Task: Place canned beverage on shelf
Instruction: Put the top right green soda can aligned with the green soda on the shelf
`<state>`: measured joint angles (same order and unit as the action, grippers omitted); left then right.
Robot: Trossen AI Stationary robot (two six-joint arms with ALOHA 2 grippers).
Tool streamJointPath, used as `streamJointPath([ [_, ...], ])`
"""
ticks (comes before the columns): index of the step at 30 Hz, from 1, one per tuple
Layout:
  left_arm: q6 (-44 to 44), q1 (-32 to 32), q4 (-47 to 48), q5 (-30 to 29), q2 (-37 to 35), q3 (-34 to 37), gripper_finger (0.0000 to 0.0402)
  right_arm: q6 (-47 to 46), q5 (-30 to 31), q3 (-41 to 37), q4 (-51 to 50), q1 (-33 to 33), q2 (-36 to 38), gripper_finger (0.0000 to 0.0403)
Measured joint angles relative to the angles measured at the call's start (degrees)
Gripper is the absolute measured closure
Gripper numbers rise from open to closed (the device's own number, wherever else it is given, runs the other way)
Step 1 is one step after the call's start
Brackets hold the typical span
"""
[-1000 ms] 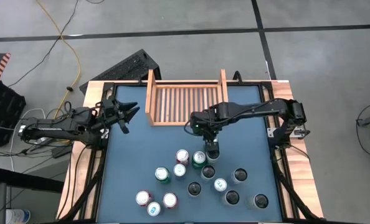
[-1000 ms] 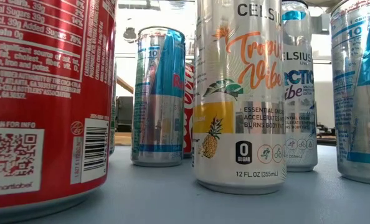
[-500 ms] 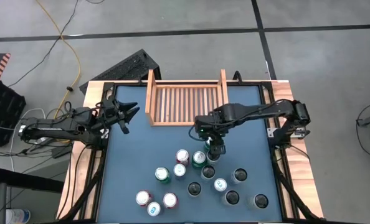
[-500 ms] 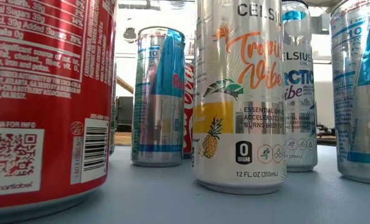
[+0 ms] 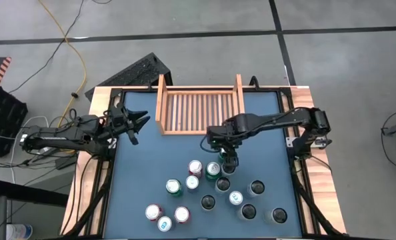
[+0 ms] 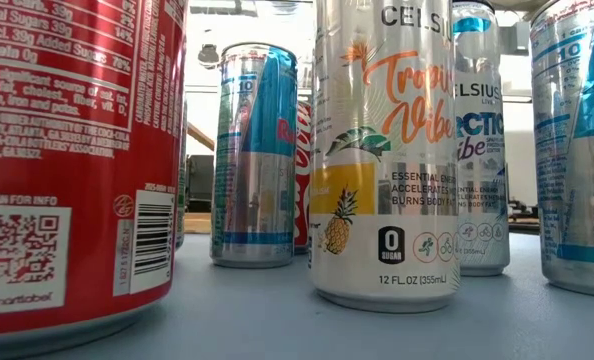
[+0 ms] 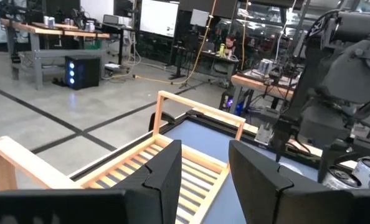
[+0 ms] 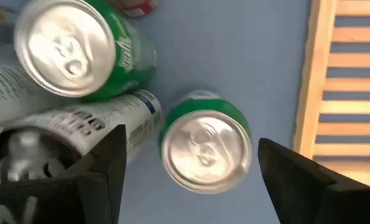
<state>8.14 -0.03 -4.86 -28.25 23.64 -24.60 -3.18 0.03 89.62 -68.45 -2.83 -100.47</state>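
The blue bench point(image 5: 145, 180) carried the empty light-wood slatted shelf point(image 5: 198, 110) at its far edge. The right tool point(image 8: 188, 155) hung spread wide above an upright green can point(image 8: 203, 149), gripping nothing. The left tool point(image 5: 137, 122) waited near the shelf, narrowly parted, empty.

A yellow cable point(image 5: 70, 40) snakes across the grey floor beyond the dark blue tabletop point(image 5: 145, 173). A black wedge-shaped block point(image 5: 135, 72) lies on the floor by the table's far edge, beside its light wooden border point(image 5: 85, 173).
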Motion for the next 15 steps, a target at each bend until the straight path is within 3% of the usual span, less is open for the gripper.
streamJointPath([
  [15, 0.0, 0.0, 0.5, 0.0, 0.0, 0.0, 0.0281, -0.3, -0.3, -8.7, 5.3, 1.7, 0.0, 0.0117],
])
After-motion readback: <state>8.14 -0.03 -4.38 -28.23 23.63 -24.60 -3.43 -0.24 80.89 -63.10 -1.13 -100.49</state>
